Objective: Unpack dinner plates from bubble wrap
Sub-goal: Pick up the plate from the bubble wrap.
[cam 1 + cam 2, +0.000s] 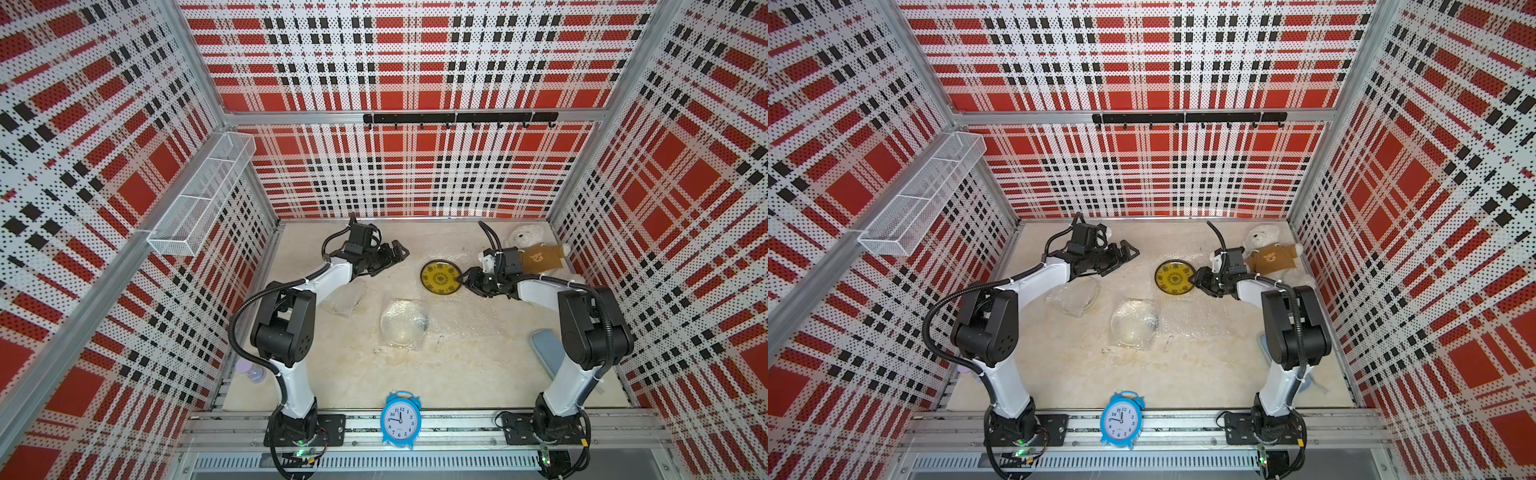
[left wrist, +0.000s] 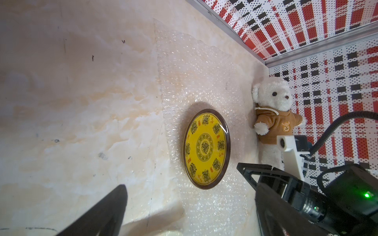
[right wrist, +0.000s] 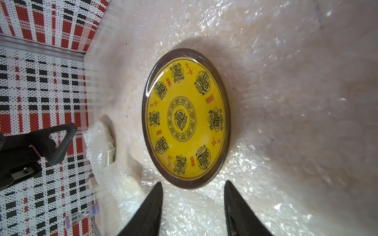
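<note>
I'm holding the right jaws part-open at the bare yellow plate (image 1: pixel 440 277)'s rim, on opened bubble wrap (image 2: pixel 194 81); left jaws gaping empty; a wrapped plate (image 1: pixel 404 322) is lying nearby.

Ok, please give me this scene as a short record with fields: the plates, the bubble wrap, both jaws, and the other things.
yellow plate: unwrapped, lying flat on the opened sheet
opened sheet: bubble wrap spread flat under that plate
middle bundle: round plate inside bubble wrap
left bundle: another wrapped plate, left of the middle bundle
right gripper: jaws apart at the yellow plate's rim, not closed on it
left gripper: jaws wide open, empty
other things: teddy bear, alarm clock
</note>
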You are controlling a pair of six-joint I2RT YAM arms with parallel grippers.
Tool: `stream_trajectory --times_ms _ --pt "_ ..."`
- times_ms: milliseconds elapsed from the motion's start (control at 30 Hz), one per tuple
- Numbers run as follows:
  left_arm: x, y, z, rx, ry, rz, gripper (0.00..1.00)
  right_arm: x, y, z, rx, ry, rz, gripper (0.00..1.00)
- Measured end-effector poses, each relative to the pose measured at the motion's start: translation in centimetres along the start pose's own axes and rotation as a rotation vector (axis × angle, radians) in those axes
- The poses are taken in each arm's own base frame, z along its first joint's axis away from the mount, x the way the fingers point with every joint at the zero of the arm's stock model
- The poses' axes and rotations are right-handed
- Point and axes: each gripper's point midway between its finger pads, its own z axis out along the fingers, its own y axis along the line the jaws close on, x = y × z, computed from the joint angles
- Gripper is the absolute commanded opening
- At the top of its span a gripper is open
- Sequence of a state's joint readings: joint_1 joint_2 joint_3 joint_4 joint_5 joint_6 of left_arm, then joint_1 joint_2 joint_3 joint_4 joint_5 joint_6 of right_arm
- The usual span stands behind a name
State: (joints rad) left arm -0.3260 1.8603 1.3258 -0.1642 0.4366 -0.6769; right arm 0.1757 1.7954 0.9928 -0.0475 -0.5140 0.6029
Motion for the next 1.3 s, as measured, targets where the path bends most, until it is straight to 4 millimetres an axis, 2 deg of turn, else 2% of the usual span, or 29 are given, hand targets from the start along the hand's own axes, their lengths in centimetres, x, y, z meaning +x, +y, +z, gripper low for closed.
stream_trajectory --times_ms 233,467,733,967,1300 --pt "-0.2 -0.3 -0.2 0.006 -0.008 0.005 1.00 -0.7 0.1 0.2 -0.003 -0.037 -0.002 0.51" --pt "-0.2 -0.3 -0.2 0.007 -0.009 0.005 0.99 0.0 -1.2 1.4 0.031 -0.022 0.016 0.50" --pt "-0.2 -0.3 -0.2 0.007 -0.009 0.005 0.99 0.2 -1.3 2.4 0.027 -0.022 0.029 0.40" --pt "-0.2 -0.2 -0.2 0.006 -0.008 0.004 0.99 0.2 -1.7 3.0 0.029 -0.025 0.040 0.38" --pt "0.2 0.1 -0.1 0.002 -0.003 0.001 0.99 0.0 -1.7 3.8 0.016 -0.042 0.056 0.25"
